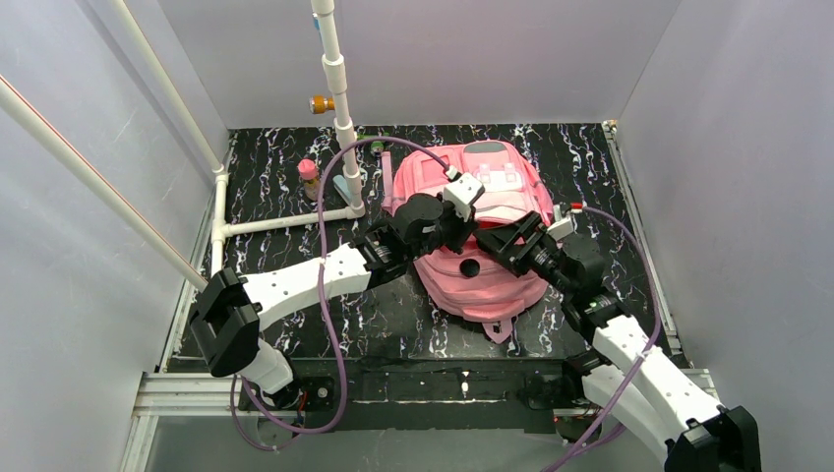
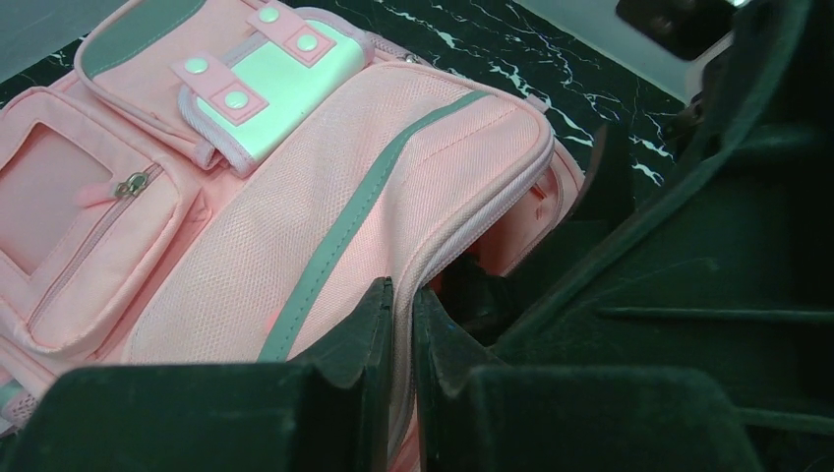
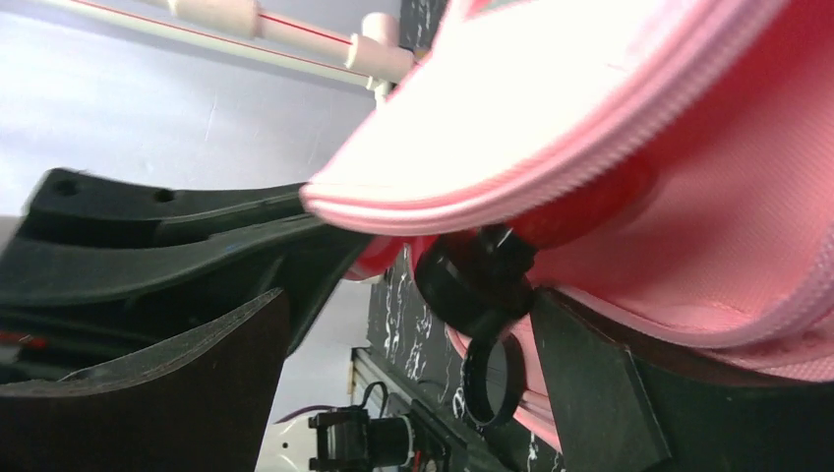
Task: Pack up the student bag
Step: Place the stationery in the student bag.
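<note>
The student bag (image 1: 492,285) lay mid-frame, its flap pinched up by the left gripper (image 2: 401,324). The right gripper (image 3: 408,324) gaped wide at the mouth, a black item (image 3: 472,280) just inside. A pink bottle (image 1: 309,177), upper left, seemingly remained unpacked.

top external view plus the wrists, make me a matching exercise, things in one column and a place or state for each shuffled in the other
1 left hand
2 right hand
3 student bag
4 pink bottle

a stands by the white pipe frame
b open wide
c lies in the middle of the table
d shut on the student bag's flap edge

Pairs: 1-d, 2-b, 3-c, 4-a
</note>
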Robot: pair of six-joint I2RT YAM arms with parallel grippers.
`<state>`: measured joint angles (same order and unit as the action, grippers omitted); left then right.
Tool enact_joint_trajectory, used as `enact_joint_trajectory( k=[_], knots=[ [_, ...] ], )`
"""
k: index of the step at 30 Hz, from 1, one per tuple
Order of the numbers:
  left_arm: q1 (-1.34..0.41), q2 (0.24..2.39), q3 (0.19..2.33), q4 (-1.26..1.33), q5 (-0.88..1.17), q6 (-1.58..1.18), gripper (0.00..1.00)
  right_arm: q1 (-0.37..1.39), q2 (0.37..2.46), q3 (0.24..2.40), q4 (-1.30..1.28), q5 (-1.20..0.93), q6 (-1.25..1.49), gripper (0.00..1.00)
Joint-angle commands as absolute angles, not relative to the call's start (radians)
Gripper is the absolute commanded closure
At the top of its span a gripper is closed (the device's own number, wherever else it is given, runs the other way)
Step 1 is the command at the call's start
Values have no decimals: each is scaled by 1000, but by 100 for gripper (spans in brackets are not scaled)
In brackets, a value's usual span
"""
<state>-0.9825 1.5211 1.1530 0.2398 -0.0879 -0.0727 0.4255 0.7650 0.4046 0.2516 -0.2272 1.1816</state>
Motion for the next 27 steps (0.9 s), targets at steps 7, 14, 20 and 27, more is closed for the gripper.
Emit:
enact_joint_trajectory(
  k=[7, 14, 20, 27],
  knots=[
    [-971, 1428, 1178, 349, -70, -133, 100, 402, 811, 530, 225, -214, 1014, 11],
    [-970, 1416, 1172, 347, -80, -118, 100, 402, 850, 689, -46, -220, 795, 32],
    [-965, 1427, 1167, 349, -67, -123, 100, 408, 871, 845, -439, -310, 553, 25],
    [-965, 1439, 1174, 349, -51, -138, 100, 448, 821, 842, -469, -295, 654, 26]
  ],
)
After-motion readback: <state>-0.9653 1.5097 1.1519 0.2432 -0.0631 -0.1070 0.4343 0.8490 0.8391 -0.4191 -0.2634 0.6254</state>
